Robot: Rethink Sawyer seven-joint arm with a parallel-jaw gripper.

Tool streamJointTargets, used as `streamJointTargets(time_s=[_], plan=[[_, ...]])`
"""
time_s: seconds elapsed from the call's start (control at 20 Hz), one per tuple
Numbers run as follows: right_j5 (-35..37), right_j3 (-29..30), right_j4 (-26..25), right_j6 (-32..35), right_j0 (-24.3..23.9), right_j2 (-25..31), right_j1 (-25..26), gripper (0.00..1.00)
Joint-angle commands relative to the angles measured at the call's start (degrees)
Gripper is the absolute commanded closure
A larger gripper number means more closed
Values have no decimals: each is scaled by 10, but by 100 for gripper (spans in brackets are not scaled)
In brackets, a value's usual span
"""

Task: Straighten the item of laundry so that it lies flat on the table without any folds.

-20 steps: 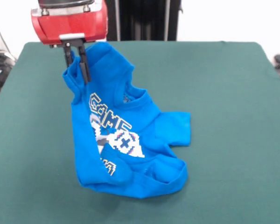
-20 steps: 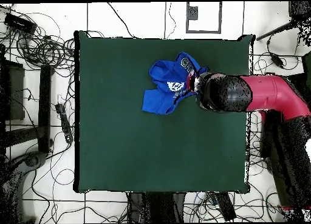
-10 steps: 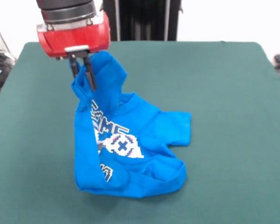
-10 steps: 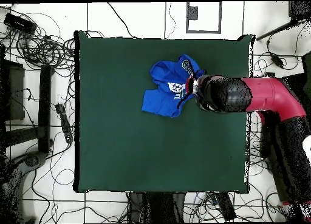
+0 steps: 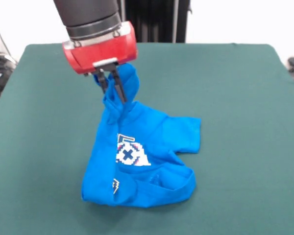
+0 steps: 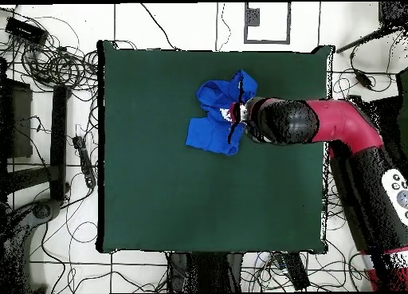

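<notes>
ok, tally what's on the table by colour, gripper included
Blue: 1, the T-shirt, crumpled, one edge lifted off the table.
Red and black: 1, the gripper, jaws shut on the shirt's raised edge.
Green: 1, the table itself.
Total: 3

Open table point(image 5: 245, 98) — only shirt point(image 5: 152, 147)
</notes>
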State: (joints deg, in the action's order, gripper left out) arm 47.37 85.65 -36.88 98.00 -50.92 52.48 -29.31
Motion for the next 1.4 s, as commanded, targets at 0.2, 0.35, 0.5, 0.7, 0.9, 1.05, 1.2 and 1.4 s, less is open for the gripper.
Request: streamJointTargets(time_s=[0.2,0.35,0.5,0.7,0.9,1.05,1.2,1.4], plan=[[15,41,-14,-234,-7,50,48,100],[32,44,-12,-238,-13,51,34,100],[48,57,-7,-249,-30,54,10,100],[71,72,-9,-291,-64,61,-17,100],[106,61,-8,-335,-89,66,-38,100],[126,48,-4,-354,-98,67,-44,100],[134,37,-2,-354,-93,64,-42,100],[136,24,-2,-356,-84,60,-33,100]])
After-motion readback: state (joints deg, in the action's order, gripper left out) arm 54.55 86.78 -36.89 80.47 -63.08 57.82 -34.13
